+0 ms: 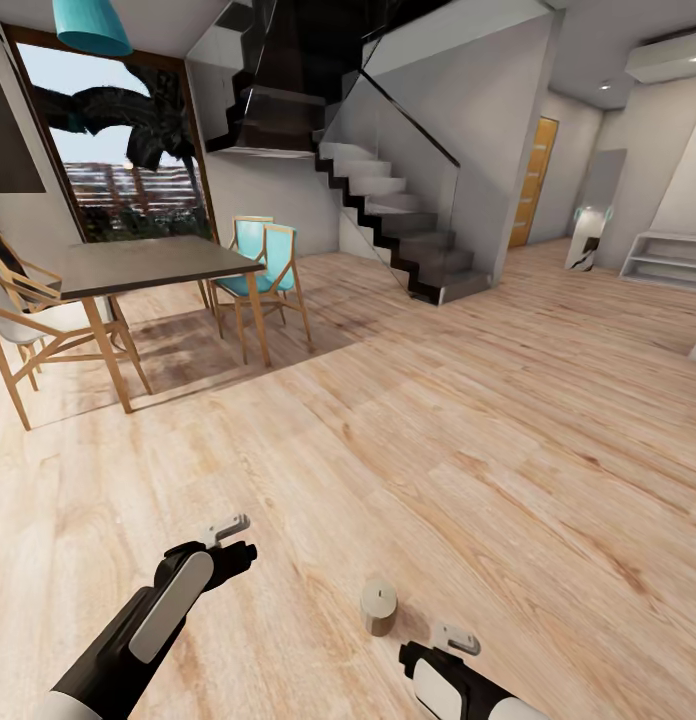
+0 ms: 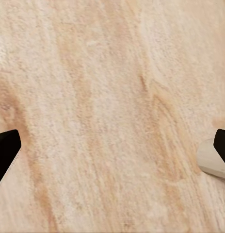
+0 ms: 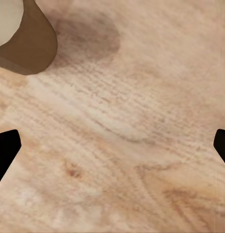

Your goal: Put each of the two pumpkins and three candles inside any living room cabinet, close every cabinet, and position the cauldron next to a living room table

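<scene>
Two pincers wide open, empty, right pincer (image 1: 453,638) near candle (image 1: 378,606)

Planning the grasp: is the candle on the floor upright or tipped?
Upright: the candle stands on its flat base on the wooden floor, its round top facing up.

Candle (image 1: 378,607) upright on wood floor (image 1: 468,440) — right end effector (image 1: 454,638) just beside it

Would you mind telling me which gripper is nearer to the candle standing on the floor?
Right. The right gripper sits just beside the candle; the left gripper is farther off on its other side.
</scene>
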Tool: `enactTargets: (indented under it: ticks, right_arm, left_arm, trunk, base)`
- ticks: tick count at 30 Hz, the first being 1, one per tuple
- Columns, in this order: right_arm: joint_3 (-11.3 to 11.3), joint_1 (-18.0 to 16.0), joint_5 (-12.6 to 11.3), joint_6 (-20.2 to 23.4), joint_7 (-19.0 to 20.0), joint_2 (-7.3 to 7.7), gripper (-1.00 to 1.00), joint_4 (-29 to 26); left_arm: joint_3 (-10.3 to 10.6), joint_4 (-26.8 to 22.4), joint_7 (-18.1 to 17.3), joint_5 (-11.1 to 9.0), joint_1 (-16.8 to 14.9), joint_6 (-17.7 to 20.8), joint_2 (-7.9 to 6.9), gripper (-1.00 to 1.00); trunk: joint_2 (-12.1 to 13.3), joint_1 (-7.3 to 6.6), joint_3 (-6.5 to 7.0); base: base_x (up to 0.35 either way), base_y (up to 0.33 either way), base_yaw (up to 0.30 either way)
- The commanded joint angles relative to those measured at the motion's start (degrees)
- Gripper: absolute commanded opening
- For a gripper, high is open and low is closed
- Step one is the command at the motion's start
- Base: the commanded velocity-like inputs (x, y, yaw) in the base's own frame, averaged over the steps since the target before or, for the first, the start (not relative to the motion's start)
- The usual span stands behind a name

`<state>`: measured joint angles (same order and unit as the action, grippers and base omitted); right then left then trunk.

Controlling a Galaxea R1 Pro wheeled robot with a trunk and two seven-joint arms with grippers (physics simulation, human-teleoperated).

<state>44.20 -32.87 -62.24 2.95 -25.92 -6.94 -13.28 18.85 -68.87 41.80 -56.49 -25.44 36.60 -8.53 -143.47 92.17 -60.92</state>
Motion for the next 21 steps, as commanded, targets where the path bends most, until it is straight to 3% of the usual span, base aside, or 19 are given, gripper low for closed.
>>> enactTargets:
  ticks: [1,10,21]
  right_arm:
    - [0.4,0.0,-0.1,0.3,-0.4,0.02,1.00,-0.1]
    - [0.4,-0.1,0.1,0.4,-0.2,0.05,1.00,-0.2]
    - [0.4,-0.1,0.1,0.3,0.3,0.09,1.00,-0.3]
  left_arm:
    - [0.2,-0.1,0.6,-0.5,0.0,0.0,-0.07,1.00]
    - [0.1,-0.1,0.6,-1.9,-0.1,0.0,-0.19,1.00]
    - [0.1,-0.1,0.6,-2.1,-0.1,0.0,-0.19,1.00]
  trunk:
    - [0.0,0.00,-0.05]
    - [0.0,0.00,-0.05]
    - [0.0,0.00,-0.05]
  base:
    - [0.057,0.041,0.000]
    - [0.003,0.097,0.000]
    - [0.038,0.081,0.000]
